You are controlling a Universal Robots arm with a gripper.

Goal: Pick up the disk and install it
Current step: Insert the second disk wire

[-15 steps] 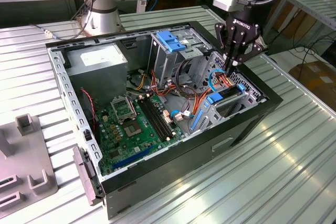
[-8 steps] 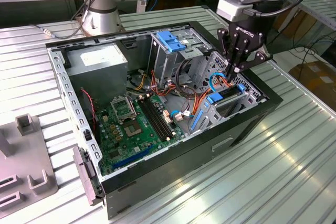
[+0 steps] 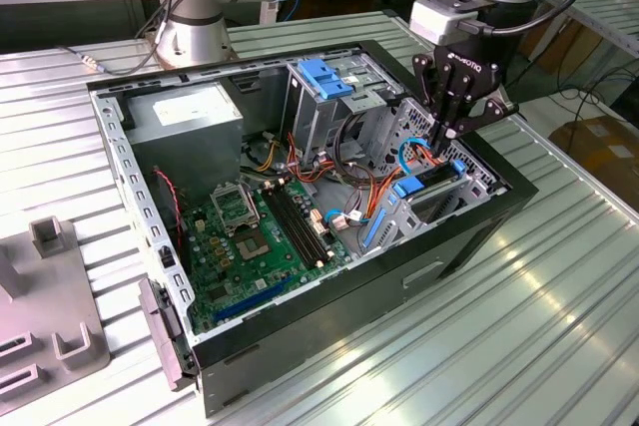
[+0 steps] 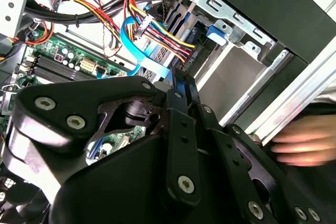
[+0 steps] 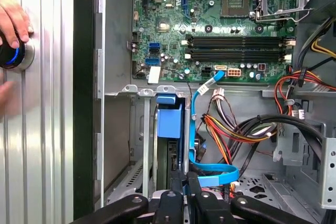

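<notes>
The disk (image 3: 431, 185), grey with a bright blue carrier rail, stands on edge inside the drive bay at the exterior view's right end of the open computer case (image 3: 479, 221). In the first wrist view its blue carrier (image 5: 169, 121) fills the slot between the bay's metal walls. My gripper (image 3: 440, 135) hangs straight over the bay with its black fingers nearly closed, tips at the disk's upper edge (image 5: 185, 184). Something thin is held between the fingers. The second wrist view has the nearly shut gripper (image 4: 178, 80) right beside the coloured cables.
A fixed blue bracket (image 3: 329, 77) tops the metal cage further back. Blue and orange cables (image 5: 220, 129) crowd the space beside the bay. The motherboard (image 3: 250, 236) lies deeper in the case. A person's hand (image 5: 13, 24) rests on a round knob outside the case. A grey fixture (image 3: 50, 326) lies at the exterior view's left.
</notes>
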